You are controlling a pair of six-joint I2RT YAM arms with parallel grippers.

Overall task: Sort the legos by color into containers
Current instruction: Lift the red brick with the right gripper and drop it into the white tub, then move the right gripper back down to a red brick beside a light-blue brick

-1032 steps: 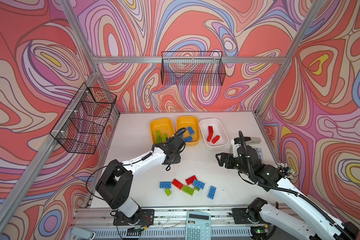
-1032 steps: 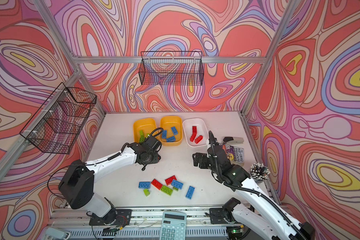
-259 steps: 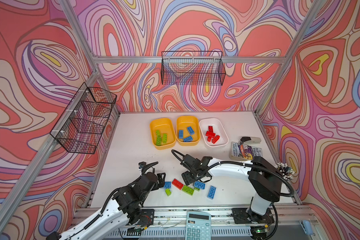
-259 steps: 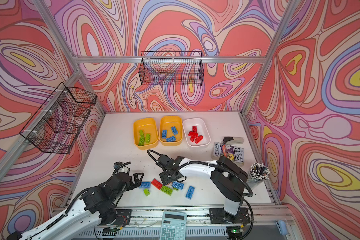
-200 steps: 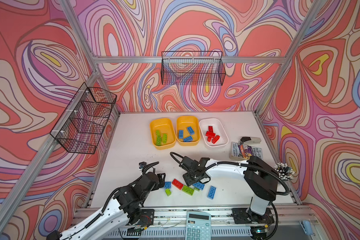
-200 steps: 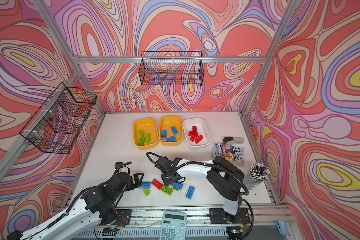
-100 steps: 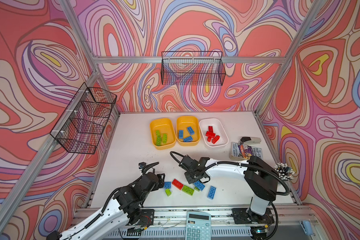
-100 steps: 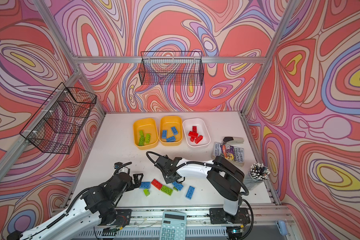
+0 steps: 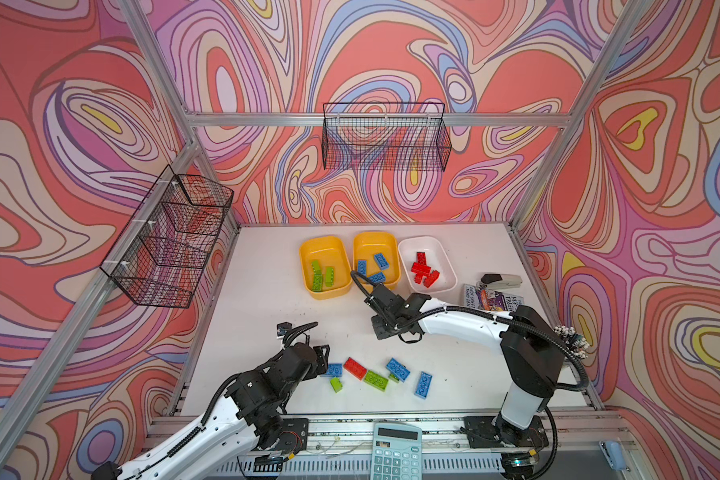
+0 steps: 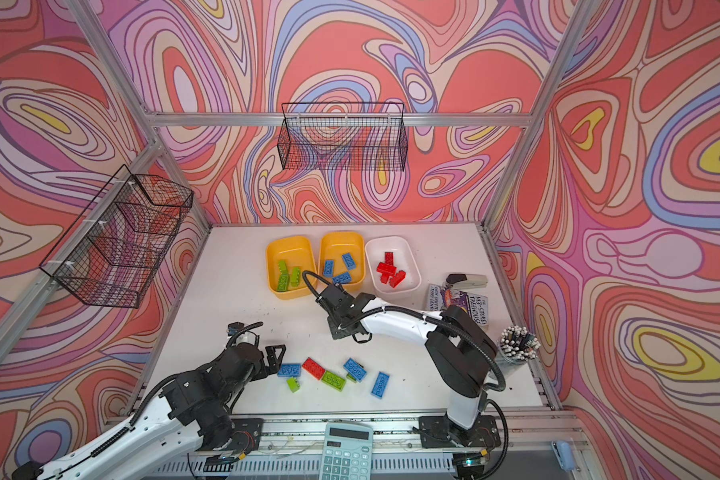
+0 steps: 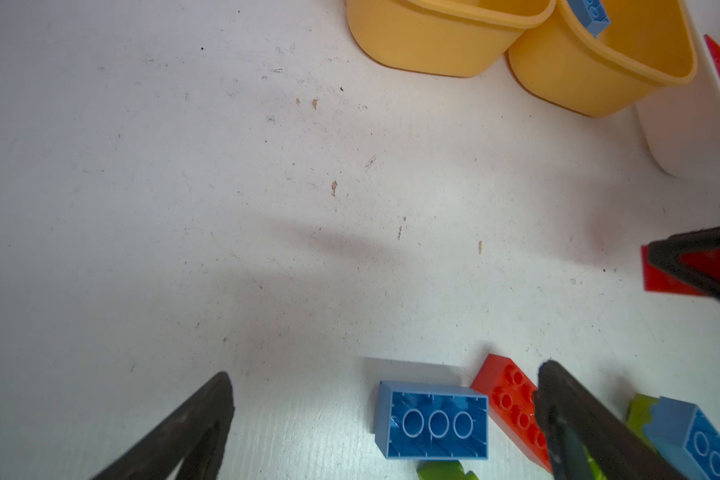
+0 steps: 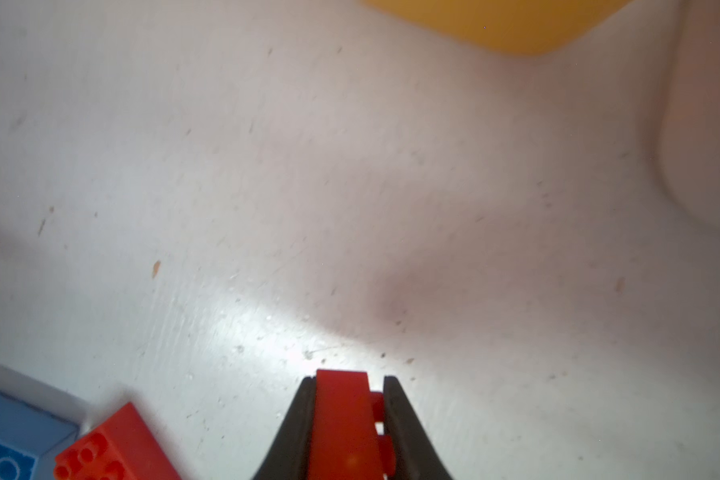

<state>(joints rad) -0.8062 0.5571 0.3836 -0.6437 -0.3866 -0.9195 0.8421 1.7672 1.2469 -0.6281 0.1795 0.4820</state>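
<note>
**Finding:** The right gripper (image 12: 348, 384) has closed within the last second. Its jaws now pinch a red brick (image 12: 341, 419) across its narrow sides, plain in the right wrist view.

**Position:** In both top views it has drawn back from the loose bricks (image 9: 377, 380). It now stands over bare table (image 9: 267, 316), between that cluster and the white tub (image 9: 450, 272). The arm hides the held piece there, but it is off the table.

**Remaining:** The cluster is one red piece short. The other red brick (image 9: 355, 368) still lies on the table among blue and green ones.

**Left gripper** (image 11: 387, 372): jaws spread wide and empty, just beside an upturned blue brick (image 11: 431, 422).

**Assessment:** The pick looks complete. The carry to the white tub, where the reds lie, would follow.
</note>
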